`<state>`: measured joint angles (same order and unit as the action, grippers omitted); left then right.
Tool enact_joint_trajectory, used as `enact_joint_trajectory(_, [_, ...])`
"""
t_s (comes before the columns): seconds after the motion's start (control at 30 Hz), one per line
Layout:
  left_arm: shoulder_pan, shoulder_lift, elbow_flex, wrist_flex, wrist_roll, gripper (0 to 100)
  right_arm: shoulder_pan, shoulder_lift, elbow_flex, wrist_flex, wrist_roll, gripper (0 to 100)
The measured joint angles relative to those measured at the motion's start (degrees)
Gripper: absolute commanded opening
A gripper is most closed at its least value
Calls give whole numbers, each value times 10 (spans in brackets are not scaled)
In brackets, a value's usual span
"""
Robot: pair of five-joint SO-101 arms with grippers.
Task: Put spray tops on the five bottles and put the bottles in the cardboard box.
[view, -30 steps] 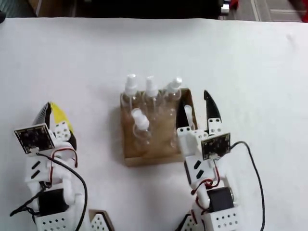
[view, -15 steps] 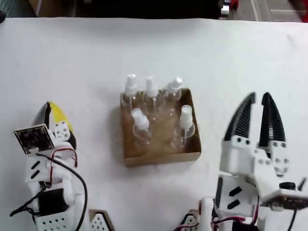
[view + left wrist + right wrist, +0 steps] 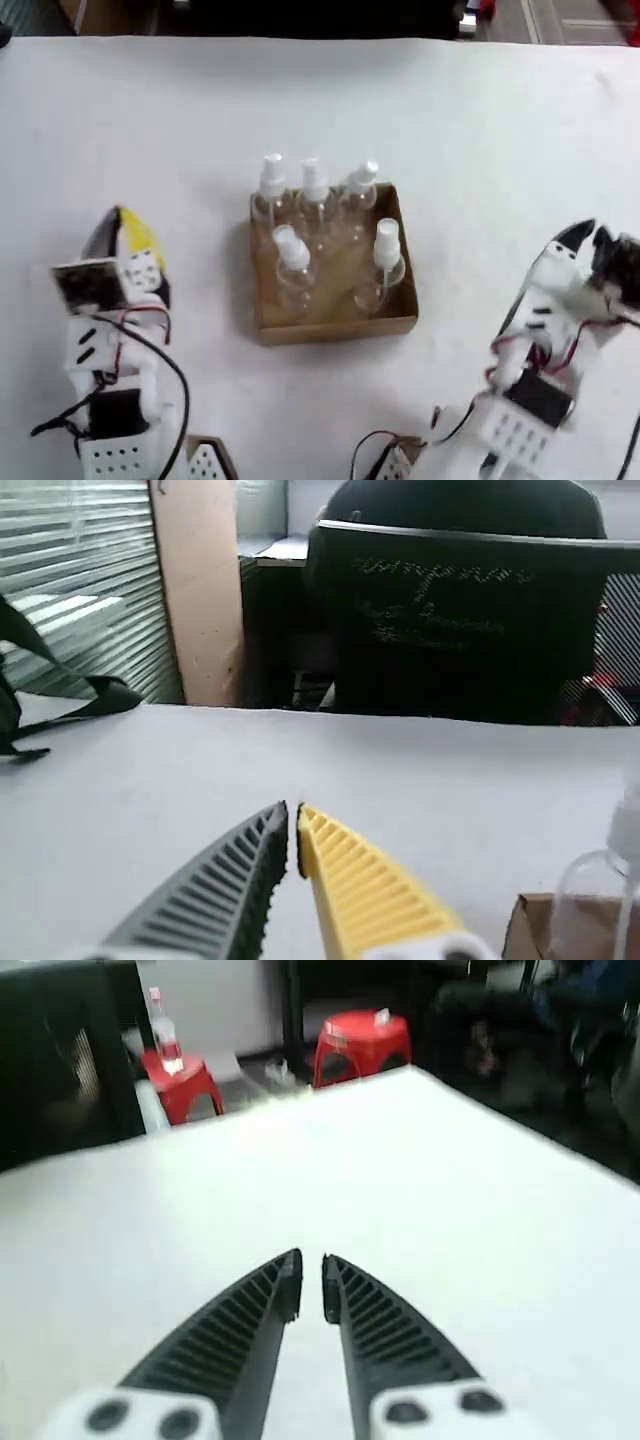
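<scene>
The cardboard box (image 3: 335,328) sits mid-table and holds several clear bottles, each with a white spray top. Three stand along its far side (image 3: 315,192) and two nearer the front: one at front left (image 3: 292,262), one at front right (image 3: 382,258). My left gripper (image 3: 117,214), one grey and one yellow finger, hovers left of the box, shut and empty; its tips meet in the left wrist view (image 3: 293,818). One bottle (image 3: 612,875) and a box corner (image 3: 540,925) show at that view's edge. My right gripper (image 3: 590,238) is right of the box, shut and empty, with black fingers (image 3: 310,1272).
White table all around the box, with free room on every side. A small cardboard piece (image 3: 205,455) lies at the near edge between the arms. Red stools (image 3: 360,1045) and a dark chair (image 3: 460,620) stand beyond the table.
My right gripper let go of the front-right bottle in the box, rose, shut and swung away to the right. The left arm shifted slightly.
</scene>
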<state>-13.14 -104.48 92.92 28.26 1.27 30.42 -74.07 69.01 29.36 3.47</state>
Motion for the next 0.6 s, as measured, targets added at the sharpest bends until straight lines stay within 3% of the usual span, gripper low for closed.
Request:
enact_joint_trajectory(0.17, [40, 0, 39, -10, -126, 24, -4, 111, 45, -52, 1, 18])
enact_joint_trajectory(0.3, [45, 1, 41, 40, -206, 34, -31, 174, 96, -117, 1, 18])
enact_joint_trajectory(0.43, [47, 1, 41, 67, -179, 122, -81, 207, 158, -188, 54, 19])
enact_joint_trajectory(0.6, [47, 1, 42, 127, -33, 126, -105, 211, 246, -265, 176, 19])
